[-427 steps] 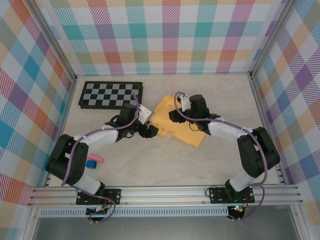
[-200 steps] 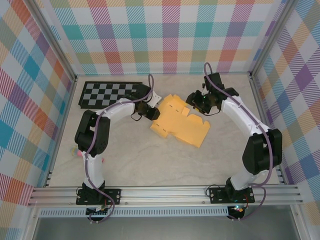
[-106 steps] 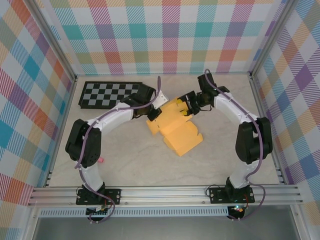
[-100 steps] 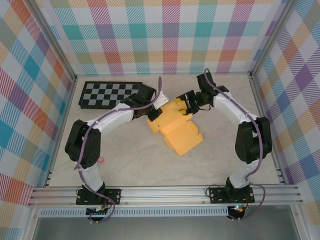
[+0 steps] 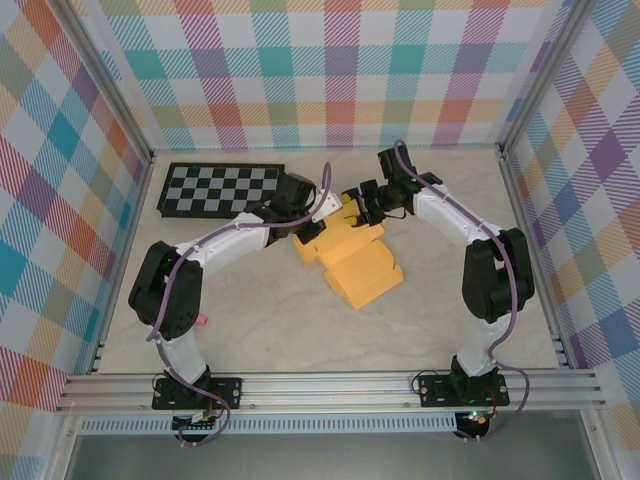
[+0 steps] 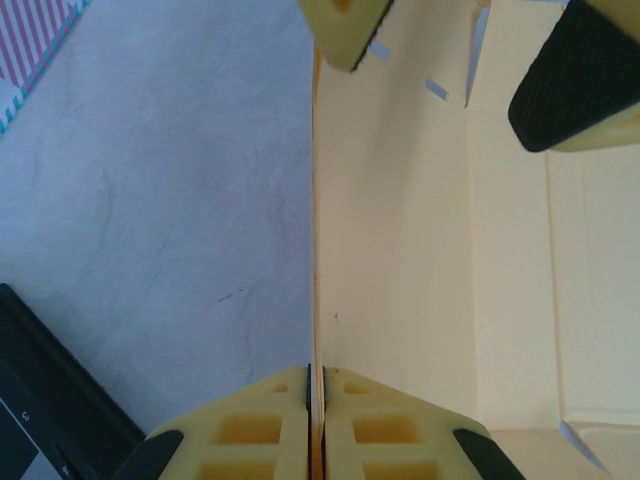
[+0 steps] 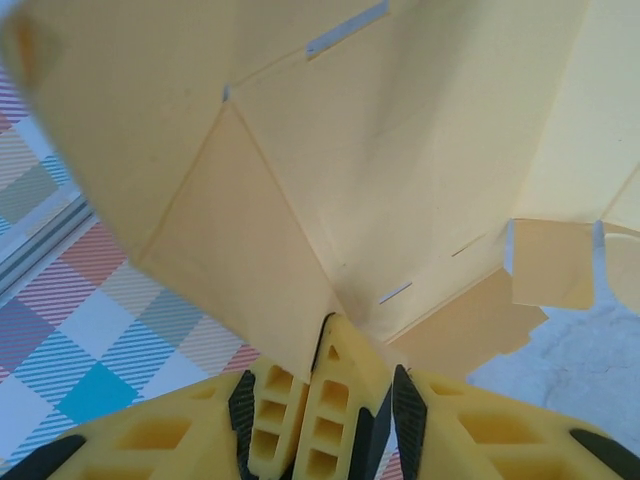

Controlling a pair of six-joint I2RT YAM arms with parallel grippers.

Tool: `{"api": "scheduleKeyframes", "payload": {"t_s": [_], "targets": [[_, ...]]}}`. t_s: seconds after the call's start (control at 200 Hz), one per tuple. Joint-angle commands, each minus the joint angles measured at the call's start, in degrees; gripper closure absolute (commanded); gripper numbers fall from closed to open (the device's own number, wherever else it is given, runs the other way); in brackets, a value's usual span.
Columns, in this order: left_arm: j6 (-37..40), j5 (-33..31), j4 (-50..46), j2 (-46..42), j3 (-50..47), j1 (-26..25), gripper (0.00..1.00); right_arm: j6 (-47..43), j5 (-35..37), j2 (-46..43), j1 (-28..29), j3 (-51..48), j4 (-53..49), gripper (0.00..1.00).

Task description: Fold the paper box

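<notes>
The paper box [image 5: 362, 268], a partly folded yellow-orange card, is lying mid-table [image 5: 250, 320]. The left gripper [image 5: 316, 224] is pinching the thin edge of one upright wall. The right gripper [image 5: 362, 198] is at a far panel, jaws partly open. The arms appear to be raising the walls. The next move is probably calling for turning that panel inward along its crease while the left steadies.

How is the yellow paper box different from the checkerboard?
The paper box is plain yellow-orange; the checkerboard has black and grey squares. The paper box is partly folded up, pinched by the left gripper; the checkerboard lies flat, with no gripper holding it. Both rest on the table.
</notes>
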Motion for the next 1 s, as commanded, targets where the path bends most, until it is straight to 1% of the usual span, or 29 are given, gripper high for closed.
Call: {"api": "scheduleKeyframes", "payload": {"t_s": [0.0,0.15,0.24,0.36,0.45,0.54,0.66,0.835,0.995], "targets": [[0.31,-0.53,1.91,-1.76,-0.84,-0.87,0.91,1.31,2.19,1.12,0.92,0.23,0.9,0.6],[-0.04,-0.16,2.83,-2.01,-1.76,-1.09,0.9,0.4,3.01,2.8,1.03,1.85,1.23,0.65],[-0.1,-0.16,2.77,-2.04,-1.9,-1.11,0.9,-0.3,3.85,3.55,1.27,3.08,0.59,0.66],[0.13,-0.22,2.56,-1.79,-1.88,-1.22,0.9,-0.68,3.78,3.54,1.61,3.32,1.57,0.61],[0.29,-1.04,1.44,-1.22,-1.16,-1.22,0.9,-0.7,3.21,2.15,1.56,3.32,0.14,0.6],[-0.16,-1.34,1.21,-0.67,-0.95,-1.12,0.9,-0.75,6.99,-0.83,1.62,2.92,-3.94,0.59],[-1.24,0.11,2.04,-0.15,-1.53,-1.14,0.9,0.01,8.5,-2.92,1.63,1.25,-1.92,0.59],[-1.44,0.7,2.78,-0.44,-1.91,-1.14,0.89,0.29,7.11,-0.73,1.63,3.12,-1.32,0.59],[-1.38,1.14,3.44,-1.2,-2.24,-1.14,0.89,-0.6,7.93,2.44,1.8,5.6,-2.0,0.57]]}}
